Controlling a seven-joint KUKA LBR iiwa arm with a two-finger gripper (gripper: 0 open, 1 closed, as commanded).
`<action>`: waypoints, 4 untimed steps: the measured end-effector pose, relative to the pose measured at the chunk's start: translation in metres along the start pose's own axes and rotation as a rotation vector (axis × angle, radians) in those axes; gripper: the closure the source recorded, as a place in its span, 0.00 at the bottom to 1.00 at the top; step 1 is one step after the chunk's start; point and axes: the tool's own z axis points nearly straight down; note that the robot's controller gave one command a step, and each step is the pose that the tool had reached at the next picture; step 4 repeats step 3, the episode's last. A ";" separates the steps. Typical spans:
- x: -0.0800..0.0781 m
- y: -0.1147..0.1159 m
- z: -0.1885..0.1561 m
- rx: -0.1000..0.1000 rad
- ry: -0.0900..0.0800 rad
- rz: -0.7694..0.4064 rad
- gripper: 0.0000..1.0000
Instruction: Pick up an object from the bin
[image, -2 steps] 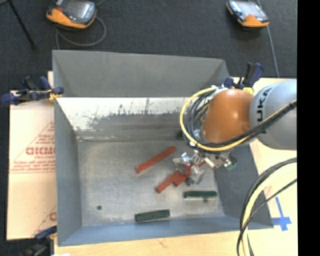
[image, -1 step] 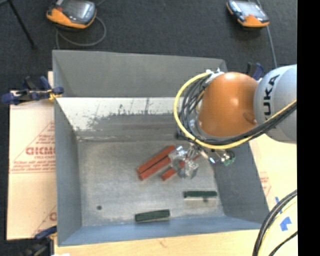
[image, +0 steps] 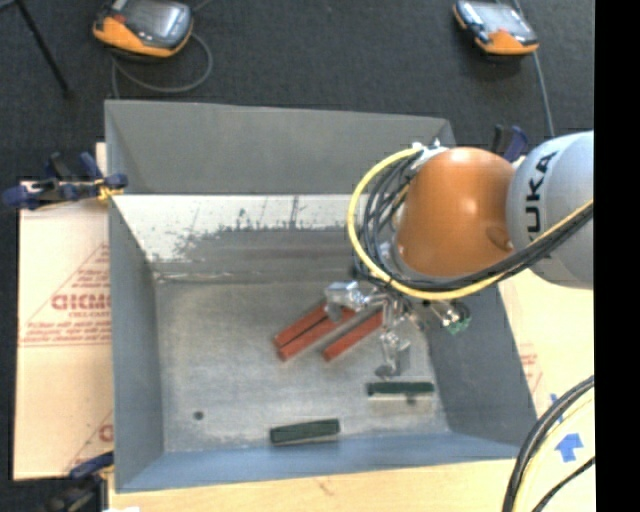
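My gripper (image: 393, 348) hangs below the orange wrist cover, right of the bin's middle. Just to its left lie three red-brown bars (image: 318, 334), slanting up to the right towards the gripper's grey metal fingers. The right-hand bar reaches up to the gripper, and I cannot tell whether they touch. A small dark green bar (image: 400, 390) lies on the floor directly below the gripper. A second dark green bar (image: 305, 432) rests by the front wall, further left.
A tiny dark speck (image: 198, 416) sits on the floor at the front left. The arm and its looped cables cover the bin's back right corner.
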 end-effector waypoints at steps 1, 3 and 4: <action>-0.042 -0.005 0.100 -0.001 -0.002 0.038 0.00; -0.044 -0.021 -0.061 0.009 -0.007 0.091 1.00; -0.044 -0.021 -0.061 0.009 -0.007 0.091 1.00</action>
